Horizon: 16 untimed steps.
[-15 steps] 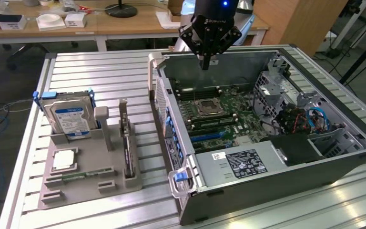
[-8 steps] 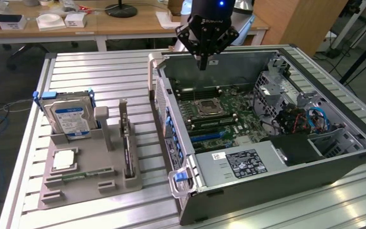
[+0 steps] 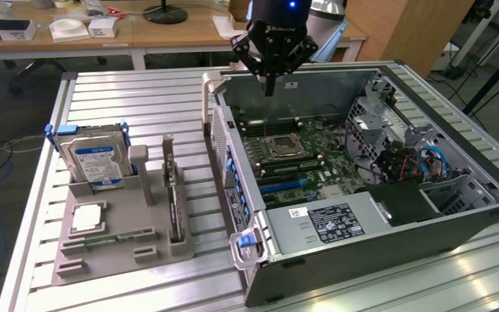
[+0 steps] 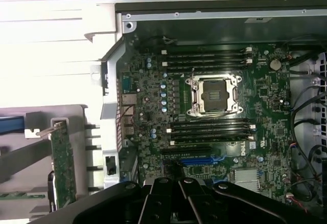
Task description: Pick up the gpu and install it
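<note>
gripper (image 3: 269,88): pinched shut, empty, above the motherboard in the open case (image 3: 388,250) | gpu (image 3: 174,208): on edge in grey holder (image 3: 111,259), exterior view's left, well apart from gripper | pick, I judge: needs jaws square across its 1 top edge, then a straight vertical pull

Slatted aluminium table (image 3: 145,110), grey parts holder (image 3: 132,221) on it, open computer case (image 3: 345,266) just beside

The exterior view looks down obliquely from some way off, table (image 3: 137,104) left and open case (image 3: 362,266) right in frame, while the wrist view peers past the gripper (image 4: 176,188) straight down, close, onto the motherboard (image 4: 214,147) both share.
</note>
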Each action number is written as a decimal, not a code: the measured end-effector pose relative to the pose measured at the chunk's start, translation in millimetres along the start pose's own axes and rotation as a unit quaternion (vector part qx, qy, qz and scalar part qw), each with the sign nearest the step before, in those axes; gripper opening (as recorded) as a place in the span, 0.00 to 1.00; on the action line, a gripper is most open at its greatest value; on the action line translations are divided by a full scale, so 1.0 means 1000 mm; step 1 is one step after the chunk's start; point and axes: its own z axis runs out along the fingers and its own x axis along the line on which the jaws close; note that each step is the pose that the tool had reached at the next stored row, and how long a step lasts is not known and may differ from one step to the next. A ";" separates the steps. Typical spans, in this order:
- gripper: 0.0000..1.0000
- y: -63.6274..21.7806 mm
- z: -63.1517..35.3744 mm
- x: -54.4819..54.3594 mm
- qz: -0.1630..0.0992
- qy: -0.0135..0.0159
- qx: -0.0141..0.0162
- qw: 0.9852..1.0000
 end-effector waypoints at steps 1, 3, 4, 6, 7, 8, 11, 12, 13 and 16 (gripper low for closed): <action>0.11 -0.0002 -0.0001 0.003 0.000 0.000 0.000 1.000; 0.11 -0.0005 -0.0002 0.007 0.000 0.000 0.000 1.000; 0.11 -0.0006 -0.0003 0.008 0.000 0.000 0.000 1.000; 0.11 -0.0008 -0.0003 0.011 0.000 0.000 0.000 1.000; 0.11 -0.0010 -0.0004 0.013 0.000 0.000 0.000 1.000; 0.11 -0.0012 -0.0004 0.015 0.000 0.000 0.000 1.000; 0.11 -0.0017 -0.0007 0.023 0.000 0.000 0.000 1.000; 0.11 -0.0019 -0.0007 0.025 0.000 0.000 0.000 1.000; 0.11 -0.0020 -0.0007 0.026 0.000 0.000 0.000 1.000; 0.11 -0.0021 -0.0008 0.029 0.000 0.000 0.000 1.000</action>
